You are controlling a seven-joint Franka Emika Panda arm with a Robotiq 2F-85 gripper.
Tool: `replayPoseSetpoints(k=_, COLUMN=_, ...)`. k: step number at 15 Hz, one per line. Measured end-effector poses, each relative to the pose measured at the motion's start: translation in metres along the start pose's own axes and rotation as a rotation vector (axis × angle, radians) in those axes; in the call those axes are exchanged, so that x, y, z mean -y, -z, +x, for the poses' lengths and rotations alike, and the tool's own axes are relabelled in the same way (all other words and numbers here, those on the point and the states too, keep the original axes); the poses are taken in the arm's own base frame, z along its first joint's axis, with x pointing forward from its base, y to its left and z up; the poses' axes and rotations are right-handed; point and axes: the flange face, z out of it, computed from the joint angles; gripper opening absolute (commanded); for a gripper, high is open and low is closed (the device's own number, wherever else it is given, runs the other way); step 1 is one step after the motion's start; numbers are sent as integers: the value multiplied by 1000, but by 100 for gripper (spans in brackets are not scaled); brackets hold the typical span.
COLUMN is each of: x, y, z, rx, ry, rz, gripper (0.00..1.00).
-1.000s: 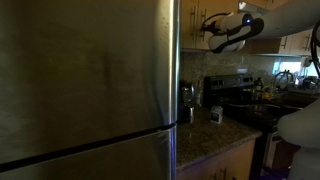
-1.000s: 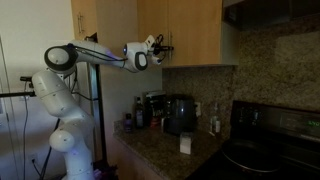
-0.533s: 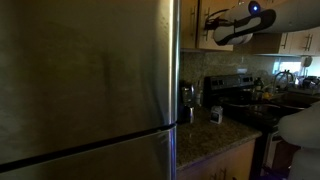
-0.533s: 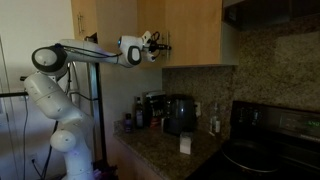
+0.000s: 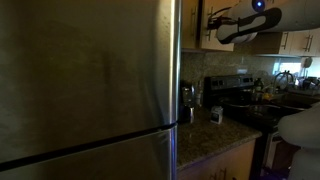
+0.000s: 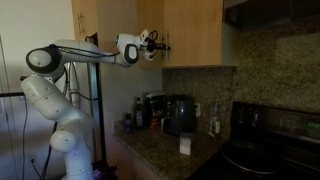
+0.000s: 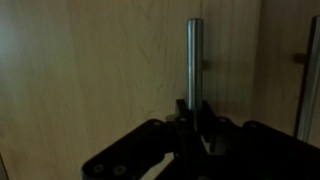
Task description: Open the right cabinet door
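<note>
The right cabinet door (image 6: pixel 195 30) is a light-tan wooden panel high on the wall and is slightly open; it fills the wrist view (image 7: pixel 110 60). Its slim vertical metal bar handle (image 7: pixel 193 55) runs between my fingers. My gripper (image 7: pixel 193 105) is shut on the lower visible part of this handle. In both exterior views my gripper (image 6: pixel 158 45) (image 5: pixel 207 22) is up against the cabinet front, with the arm stretched out level.
A large stainless-steel fridge (image 5: pixel 90 80) fills the near side. The neighbouring door's handle (image 7: pixel 300 90) is just beyond the seam. Below, a granite counter (image 6: pixel 160 150) holds a coffee maker (image 6: pixel 180 115) and small jars. A black stove (image 6: pixel 265 150) stands beside it.
My gripper has moved a little at the same height, still closed on the handle; the arm's elbow has swung outward. The door has swung open a little.
</note>
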Motion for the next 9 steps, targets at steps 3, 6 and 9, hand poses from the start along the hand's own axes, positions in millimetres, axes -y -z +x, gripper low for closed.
replayPoseSetpoints(k=3, x=-2, y=10, z=2, rx=14, ry=12, rz=-12, gripper=1)
replayPoseSetpoints(k=6, x=-7, y=28, z=7, rx=43, ry=31, rz=-42, gripper=1)
replayPoseSetpoints(k=9, x=-15, y=54, z=16, rx=78, ry=28, rz=-84, gripper=1)
